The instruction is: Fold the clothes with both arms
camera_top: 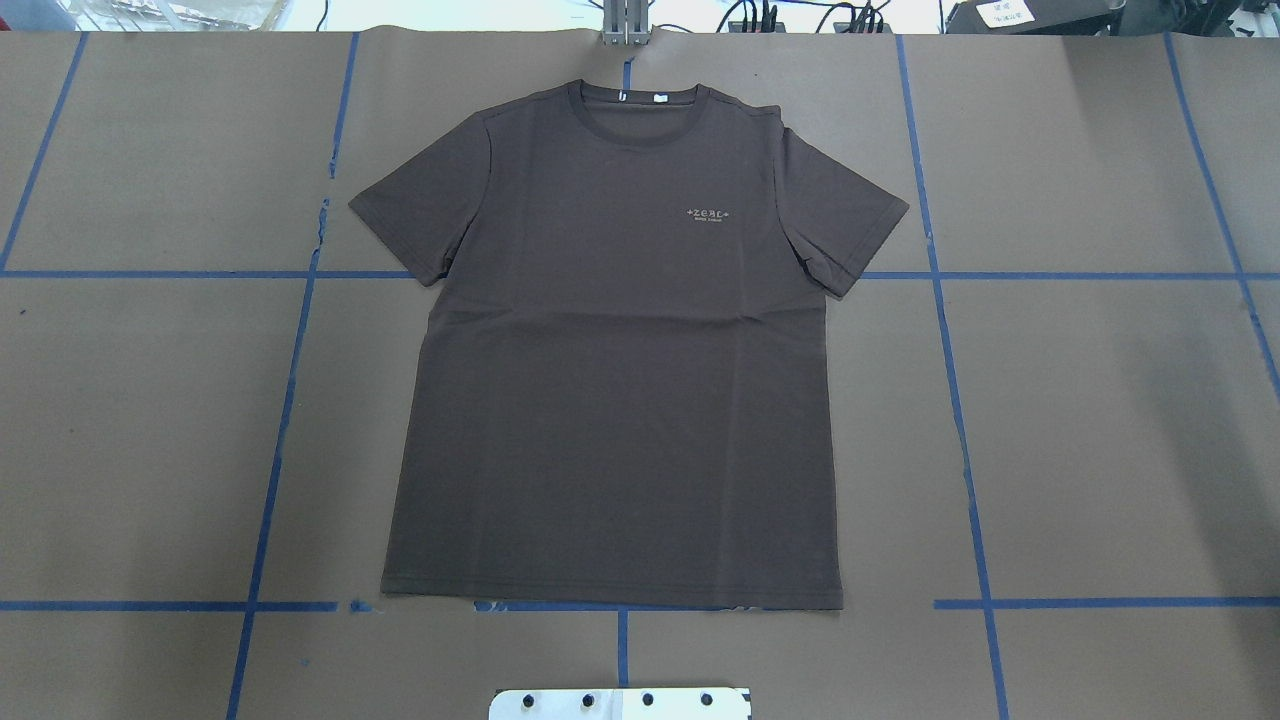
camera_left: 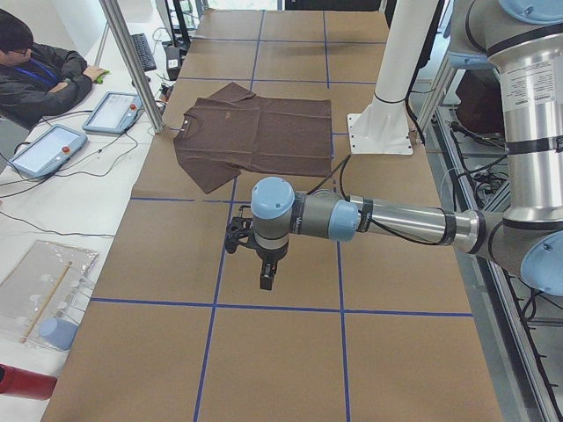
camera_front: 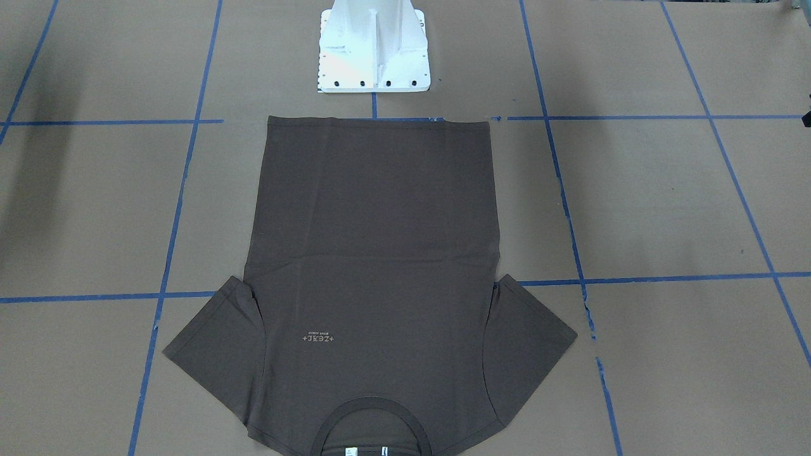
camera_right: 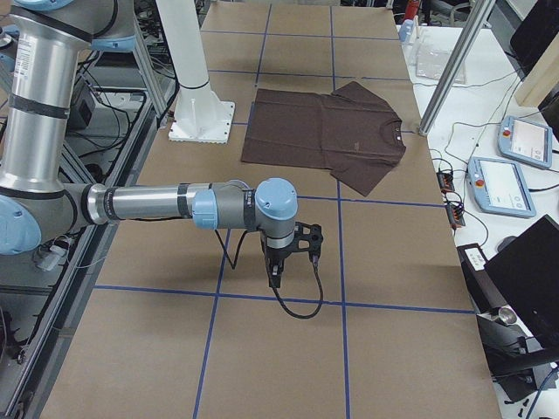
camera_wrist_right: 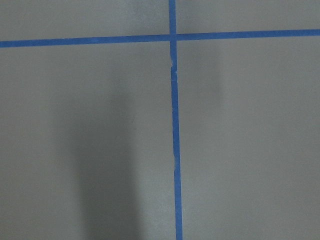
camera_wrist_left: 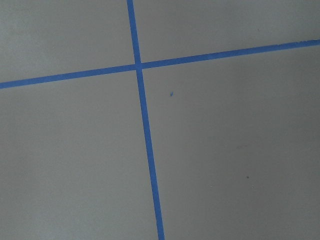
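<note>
T-shirt [camera_top: 610,380] flat and unfolded at mid-tabletop [camera_top: 1100,420].

Lying face-up across blue tape lines [camera_top: 270,480], hem just beside one white pedestal [camera_front: 372,44], collar [camera_top: 640,125] toward the far edge. Seemingly at the very start: nothing turned over, every fold left to do. Counted: one shirt; two arms, left arm [camera_left: 396,220] and right arm [camera_right: 148,205], each stretched low over bare tabletop, well apart from the cloth; two pincers, left pincer [camera_left: 266,280] and right pincer [camera_right: 276,278], pointing down, no cloth in either, wide or narrow impossible to tell from the side views. Smaller: two sleeves [camera_top: 420,215] spread out, one pale chest print [camera_top: 712,214], two white neck tags [camera_top: 661,98].
</note>
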Tool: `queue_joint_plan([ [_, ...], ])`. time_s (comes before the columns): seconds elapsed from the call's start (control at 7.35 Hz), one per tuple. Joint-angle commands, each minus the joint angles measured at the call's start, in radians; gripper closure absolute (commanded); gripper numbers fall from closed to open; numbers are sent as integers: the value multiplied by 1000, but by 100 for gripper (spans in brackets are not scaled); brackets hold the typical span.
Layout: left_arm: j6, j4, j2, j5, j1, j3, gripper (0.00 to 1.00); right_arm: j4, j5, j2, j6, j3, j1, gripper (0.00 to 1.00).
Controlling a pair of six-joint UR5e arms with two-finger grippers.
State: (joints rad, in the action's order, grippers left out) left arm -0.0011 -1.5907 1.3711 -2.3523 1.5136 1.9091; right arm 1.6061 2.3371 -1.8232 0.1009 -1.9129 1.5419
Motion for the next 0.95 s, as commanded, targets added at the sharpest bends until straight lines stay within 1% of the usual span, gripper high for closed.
queue_joint_plan([
  [0.0, -11, -91, 8, -4, -1, -1, 0, -24, 16, 22, 5, -11, 0, 0],
  [0.14, -11, -124, 29, 8, -1, 2, 0, -93, 16, 53, 2, -9, -5, 0],
  [0.27, -5, -150, 72, 5, 0, 31, 0, -220, 16, 82, 6, -3, -25, 0],
  [0.41, 3, -272, 133, 1, 0, 22, 0, -288, 27, 87, 32, -2, -43, 0],
  [0.54, -5, -361, 112, 5, 0, 13, 0, -293, 65, 97, 58, -3, -43, 0],
  [0.68, -8, -405, 99, -1, 2, 5, 0, -293, 82, 129, 62, -3, -57, 0],
  [0.82, -8, -407, 97, -1, 2, 4, 0, -291, 91, 201, 101, -3, -93, 0],
])
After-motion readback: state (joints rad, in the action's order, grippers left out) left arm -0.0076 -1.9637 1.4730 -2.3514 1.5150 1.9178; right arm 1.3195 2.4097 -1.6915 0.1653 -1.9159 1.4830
